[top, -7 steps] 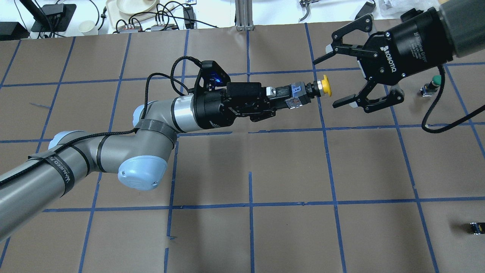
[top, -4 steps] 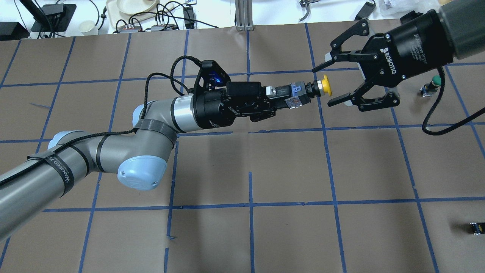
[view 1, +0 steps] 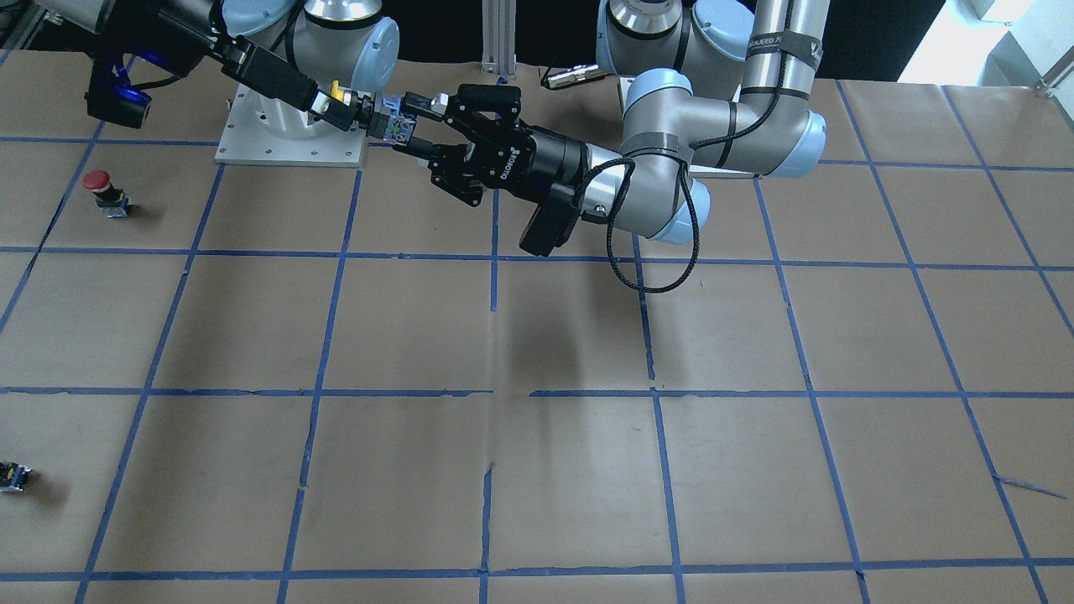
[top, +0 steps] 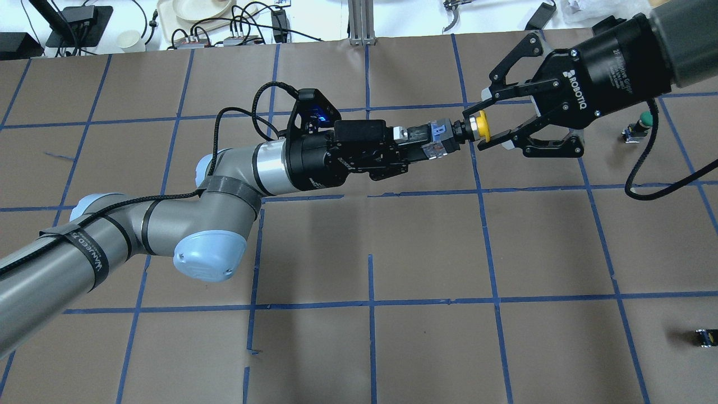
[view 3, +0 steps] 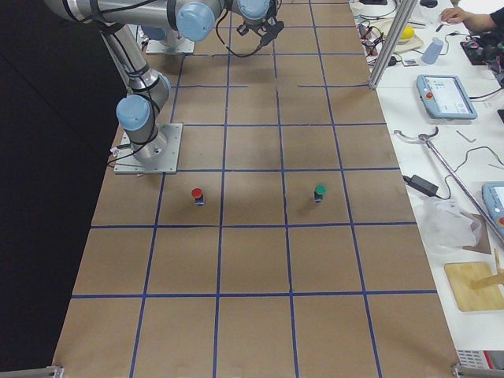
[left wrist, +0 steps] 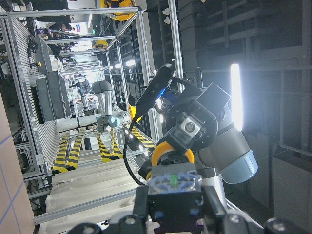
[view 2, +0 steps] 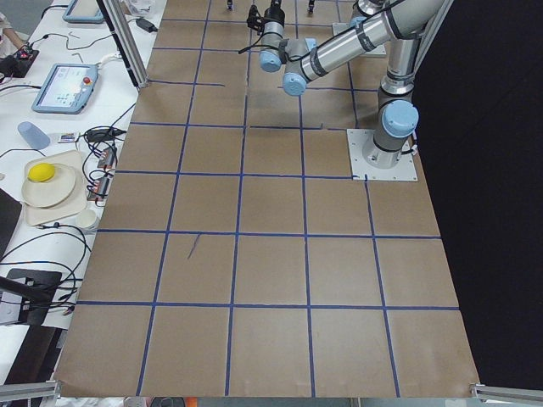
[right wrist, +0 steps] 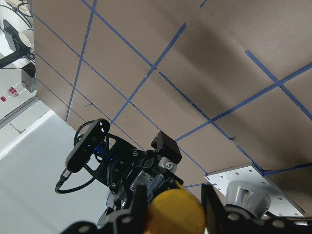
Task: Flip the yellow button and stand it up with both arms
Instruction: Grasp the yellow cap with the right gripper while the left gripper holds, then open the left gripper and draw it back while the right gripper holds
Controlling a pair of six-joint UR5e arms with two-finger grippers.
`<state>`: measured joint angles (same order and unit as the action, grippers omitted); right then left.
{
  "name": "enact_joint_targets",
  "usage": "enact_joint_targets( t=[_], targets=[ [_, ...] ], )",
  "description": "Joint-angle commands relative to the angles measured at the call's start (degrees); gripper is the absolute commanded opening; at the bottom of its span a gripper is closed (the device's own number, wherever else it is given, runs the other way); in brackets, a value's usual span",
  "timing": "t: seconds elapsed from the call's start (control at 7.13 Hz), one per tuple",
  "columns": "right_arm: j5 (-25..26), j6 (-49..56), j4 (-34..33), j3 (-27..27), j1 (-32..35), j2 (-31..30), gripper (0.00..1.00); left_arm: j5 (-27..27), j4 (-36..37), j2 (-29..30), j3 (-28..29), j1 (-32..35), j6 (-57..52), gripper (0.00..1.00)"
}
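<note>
Item: yellow button, judged light, rigid, slick-capped; left tool pinches its base, right tool brackets the cap, contact I cannot tell; I'd take the flat base.

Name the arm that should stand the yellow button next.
Right, probably. The right gripper has its fingers either side of the yellow button's cap, so it could lower the base onto the table. The left gripper clamps that base and would be in the way.
</note>
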<state>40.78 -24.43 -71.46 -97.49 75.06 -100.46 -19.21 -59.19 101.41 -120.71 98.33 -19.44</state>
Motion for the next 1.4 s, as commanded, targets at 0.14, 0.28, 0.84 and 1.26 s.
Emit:
enact_joint_targets(
  t=[0.14,0.28,0.84,1.26],
  targets=[
    [0.35,0.0,-0.35,0.19,-0.17,0.18,0.16,3.01,0.13,-0.86,5.97,-0.6,11.55,1.0],
    [1.66,0.26,-1.39,1.24,-0.87,0.44,0.16,11.91,1.52,-0.86,11.32,-1.56,18.84,1.0],
    [14.03,12.96,-2.1,5.38,-4.91,3.25,0.16,46.35,5.24,-1.82,25.32,-2.97,31.73,1.0],
    [23.07,33.68,-3.76,2.32,-11.14,4.92,0.13,75.0,-18.18,-3.32,37.53,-1.31,31.83,1.0]
  ],
)
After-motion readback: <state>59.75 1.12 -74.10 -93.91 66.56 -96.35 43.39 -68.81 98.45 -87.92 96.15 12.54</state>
